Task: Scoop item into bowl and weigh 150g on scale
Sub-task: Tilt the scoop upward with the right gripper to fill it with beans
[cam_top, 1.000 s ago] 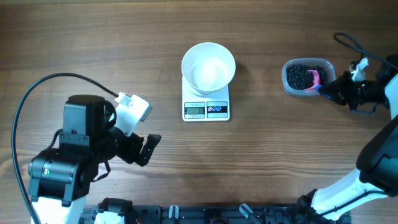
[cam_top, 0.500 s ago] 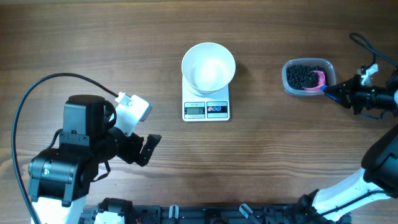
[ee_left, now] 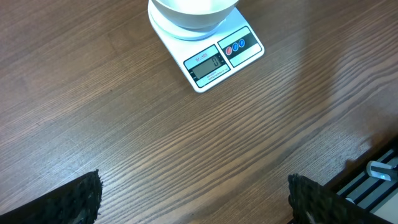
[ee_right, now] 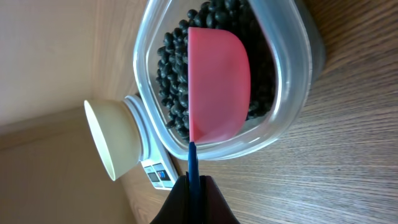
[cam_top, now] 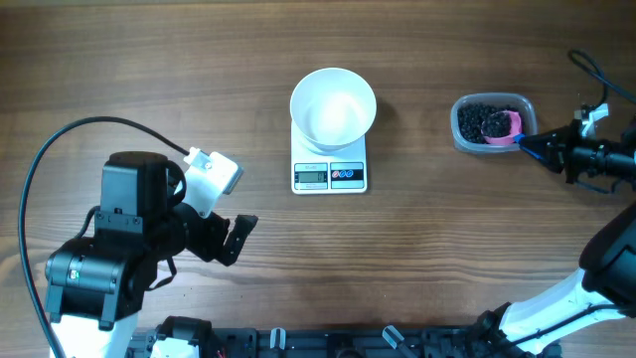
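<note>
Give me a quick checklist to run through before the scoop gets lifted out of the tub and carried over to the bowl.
1. Grip: right gripper shut on the blue handle of the pink scoop: ok.
2. Scoop loaded: it sits among the pellets in the tub, with pellets in its bowl: ok.
3. Bowl seated on the scale, empty: ok.
4. Scale display reads zero: ok.
5. Left gripper open, away from the scale: ok.
</note>
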You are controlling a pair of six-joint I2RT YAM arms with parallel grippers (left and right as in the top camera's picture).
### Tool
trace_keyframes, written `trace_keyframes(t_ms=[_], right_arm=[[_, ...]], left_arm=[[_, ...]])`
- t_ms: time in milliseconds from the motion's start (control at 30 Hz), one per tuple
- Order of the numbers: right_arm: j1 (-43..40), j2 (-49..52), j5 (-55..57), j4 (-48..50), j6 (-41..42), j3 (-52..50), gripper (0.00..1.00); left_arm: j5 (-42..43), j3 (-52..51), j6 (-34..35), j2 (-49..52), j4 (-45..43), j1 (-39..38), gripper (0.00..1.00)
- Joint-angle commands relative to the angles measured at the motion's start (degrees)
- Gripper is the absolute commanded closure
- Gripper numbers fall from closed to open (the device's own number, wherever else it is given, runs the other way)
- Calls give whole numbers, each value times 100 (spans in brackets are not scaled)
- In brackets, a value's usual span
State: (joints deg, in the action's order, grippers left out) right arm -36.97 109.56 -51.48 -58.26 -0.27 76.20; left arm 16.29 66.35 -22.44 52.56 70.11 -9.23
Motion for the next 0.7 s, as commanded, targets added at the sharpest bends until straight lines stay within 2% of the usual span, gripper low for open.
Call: trace_keyframes(t_ms=[0,667], right_arm=[[-63,96,-251,-90,-127,-103,96],[-61,85,-1021,24,-127,-101,96]], left_arm=[[-33,85,-118,-9,-17,42,0],[-33,85,-118,-9,-17,42,0]])
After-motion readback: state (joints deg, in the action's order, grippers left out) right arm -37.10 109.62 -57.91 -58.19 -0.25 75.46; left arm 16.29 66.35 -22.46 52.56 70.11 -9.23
